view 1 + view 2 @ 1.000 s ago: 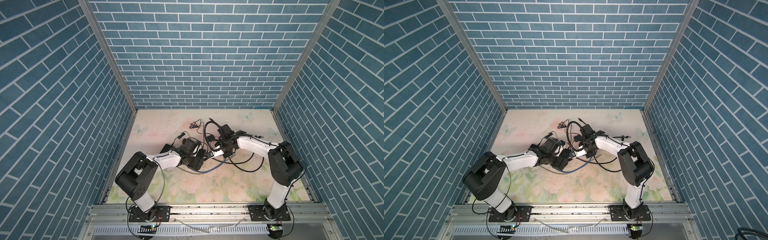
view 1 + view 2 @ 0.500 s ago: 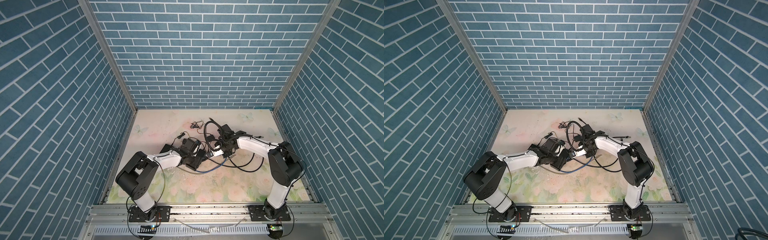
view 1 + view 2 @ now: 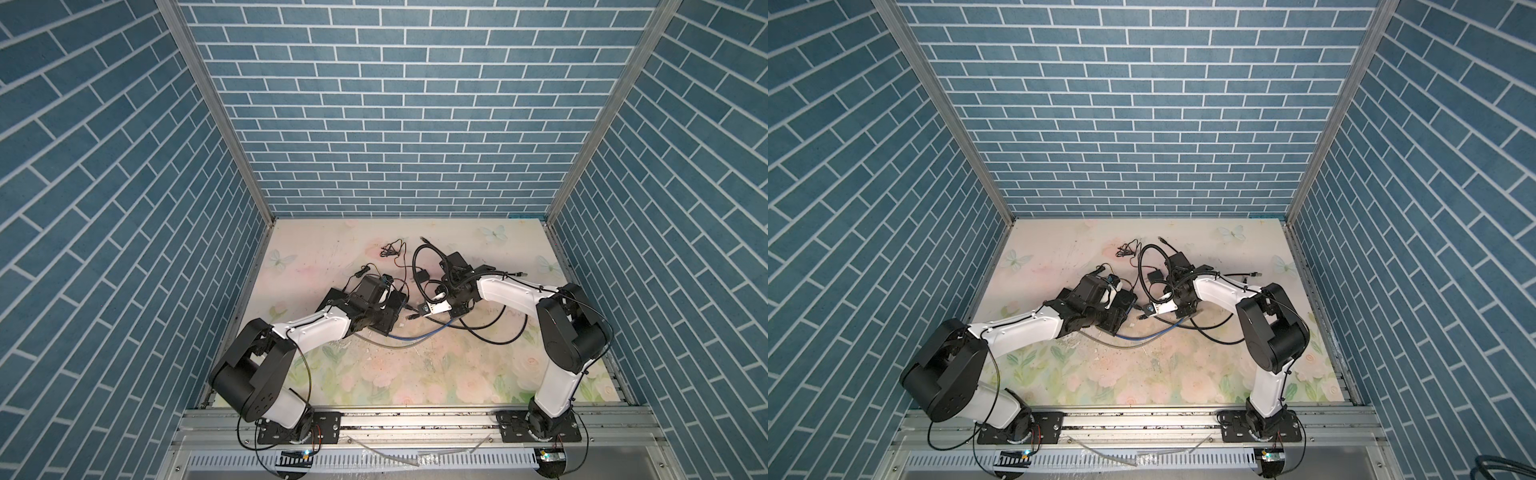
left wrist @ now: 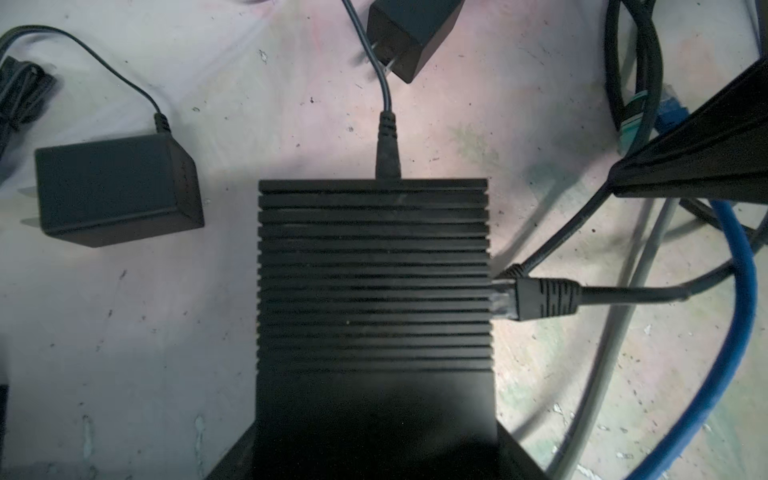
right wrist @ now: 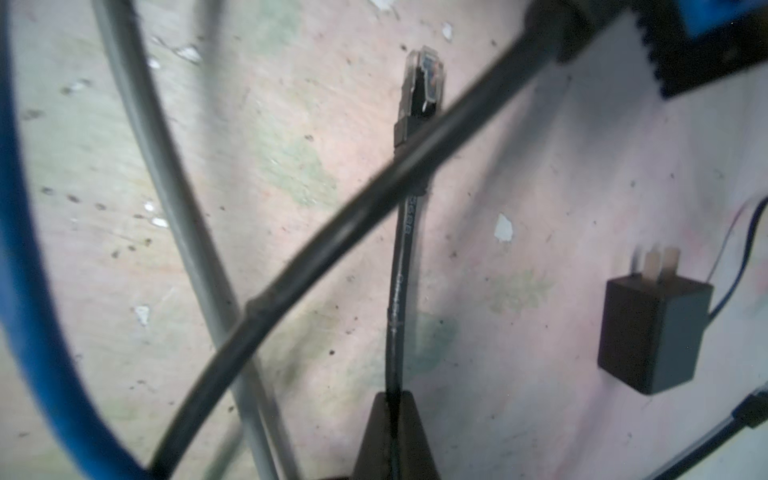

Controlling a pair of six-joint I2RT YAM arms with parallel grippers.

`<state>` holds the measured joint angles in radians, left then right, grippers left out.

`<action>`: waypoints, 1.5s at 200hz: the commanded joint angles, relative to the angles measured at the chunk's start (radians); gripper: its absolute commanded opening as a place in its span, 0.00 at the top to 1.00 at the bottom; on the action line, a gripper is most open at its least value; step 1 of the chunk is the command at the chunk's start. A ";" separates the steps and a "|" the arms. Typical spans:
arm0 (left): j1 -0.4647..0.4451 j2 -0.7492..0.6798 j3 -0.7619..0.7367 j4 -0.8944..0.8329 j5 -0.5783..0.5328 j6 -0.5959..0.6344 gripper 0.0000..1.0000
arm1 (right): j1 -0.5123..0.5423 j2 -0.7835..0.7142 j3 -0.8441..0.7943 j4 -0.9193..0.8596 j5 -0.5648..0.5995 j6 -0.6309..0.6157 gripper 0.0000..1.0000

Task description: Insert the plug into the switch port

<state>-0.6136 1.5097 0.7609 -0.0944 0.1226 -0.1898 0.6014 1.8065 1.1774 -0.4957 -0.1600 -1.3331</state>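
My left claw point(image 4: 376, 430) is clamped across the near end of the switch point(image 4: 374, 270), though shadow swallows that end and I see only my finger edges. To the right, my right claw point(image 5: 395, 419) is pinched together on a thin cable point(image 5: 398, 291). Its plug point(image 5: 423, 79) lies short of the switch, boot hidden behind a thicker cable point(image 5: 332, 232); farther back a power adapter point(image 4: 411, 33) is cut off at the view's edge.

Bright, even top views, dim wrist views, foreground cables seemingly blurred
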 commanded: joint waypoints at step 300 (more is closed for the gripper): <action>0.002 -0.117 -0.067 0.127 0.228 0.521 0.02 | -0.017 -0.356 -0.321 0.216 -0.242 0.124 1.00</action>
<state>-0.6128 1.3800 0.6552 0.0628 0.3012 0.2581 0.5743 1.4910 0.8932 -0.2565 -0.3603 -1.1465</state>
